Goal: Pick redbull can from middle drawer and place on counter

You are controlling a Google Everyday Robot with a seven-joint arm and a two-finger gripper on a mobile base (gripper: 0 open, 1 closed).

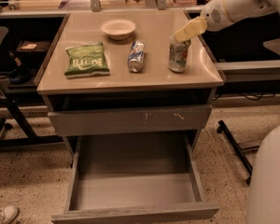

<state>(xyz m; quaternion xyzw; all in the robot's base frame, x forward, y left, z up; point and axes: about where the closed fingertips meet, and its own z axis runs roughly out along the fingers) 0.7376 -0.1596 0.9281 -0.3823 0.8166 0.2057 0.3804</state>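
Note:
The redbull can point(178, 55) stands upright on the counter point(154, 76), near its right edge. My gripper point(190, 30) hangs just above and to the right of the can's top, at the end of the white arm that reaches in from the upper right. The middle drawer point(130, 190) is pulled out below the counter and its grey floor is bare.
On the counter lie a green chip bag point(86, 59), a white bowl point(118, 28) and a blue-and-white can point(136, 56) on its side. A scratched grey drawer front point(130, 120) sits above the open drawer. My white base point(270, 181) is at the lower right.

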